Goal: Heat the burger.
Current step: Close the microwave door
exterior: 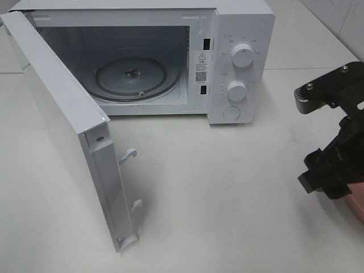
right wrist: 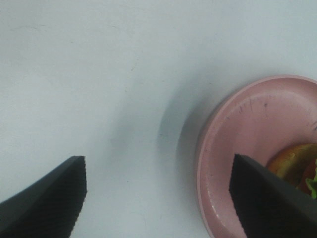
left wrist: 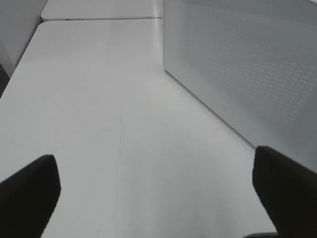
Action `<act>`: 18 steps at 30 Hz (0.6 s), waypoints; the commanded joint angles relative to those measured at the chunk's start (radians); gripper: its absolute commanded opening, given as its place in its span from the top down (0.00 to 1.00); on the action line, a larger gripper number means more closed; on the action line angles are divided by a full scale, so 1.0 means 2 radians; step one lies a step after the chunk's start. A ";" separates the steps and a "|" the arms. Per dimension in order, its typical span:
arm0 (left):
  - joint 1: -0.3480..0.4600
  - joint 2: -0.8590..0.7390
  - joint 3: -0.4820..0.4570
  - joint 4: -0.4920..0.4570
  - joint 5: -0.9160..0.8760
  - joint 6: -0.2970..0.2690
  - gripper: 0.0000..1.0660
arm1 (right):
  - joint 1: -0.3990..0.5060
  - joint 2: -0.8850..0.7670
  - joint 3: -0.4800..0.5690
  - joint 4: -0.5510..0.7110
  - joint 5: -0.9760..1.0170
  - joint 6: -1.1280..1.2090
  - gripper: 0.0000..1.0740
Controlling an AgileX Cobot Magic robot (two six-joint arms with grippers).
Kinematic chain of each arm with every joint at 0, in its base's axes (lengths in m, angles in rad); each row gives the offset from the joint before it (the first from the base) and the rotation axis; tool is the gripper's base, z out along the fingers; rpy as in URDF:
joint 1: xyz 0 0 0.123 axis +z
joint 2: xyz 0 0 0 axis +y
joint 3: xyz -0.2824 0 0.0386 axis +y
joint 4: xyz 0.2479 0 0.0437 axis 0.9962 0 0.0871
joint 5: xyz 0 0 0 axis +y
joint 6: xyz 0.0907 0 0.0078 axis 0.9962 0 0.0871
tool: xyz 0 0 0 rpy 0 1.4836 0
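My right pincer (right wrist: 158,198) is spread wide and holds nothing. One finger (right wrist: 44,203) is over the bare white table (right wrist: 99,74). The other finger (right wrist: 272,198) is over the pink plate (right wrist: 237,134). The burger (right wrist: 297,166) sits on that plate, close by this finger, partly hidden behind it. I can see a bit of its brown bun and some green and red.

My left pincer (left wrist: 158,198) is spread wide too, with only table between its fingers. The open microwave door (left wrist: 247,64) stands just ahead of it, off to one side.

Farther off is the microwave (exterior: 239,62), with its glass turntable (exterior: 136,77) bare inside.
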 commanded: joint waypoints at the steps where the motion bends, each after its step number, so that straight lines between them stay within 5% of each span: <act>1: -0.002 -0.009 0.001 -0.001 -0.008 -0.004 0.08 | 0.000 -0.031 -0.007 0.040 0.025 -0.051 0.27; 10: -0.002 -0.009 0.001 -0.001 -0.008 -0.004 0.08 | 0.000 -0.135 -0.046 0.136 0.103 -0.153 0.28; 18: -0.002 -0.009 0.001 -0.001 -0.008 -0.004 0.08 | 0.000 -0.244 -0.049 0.160 0.153 -0.185 0.29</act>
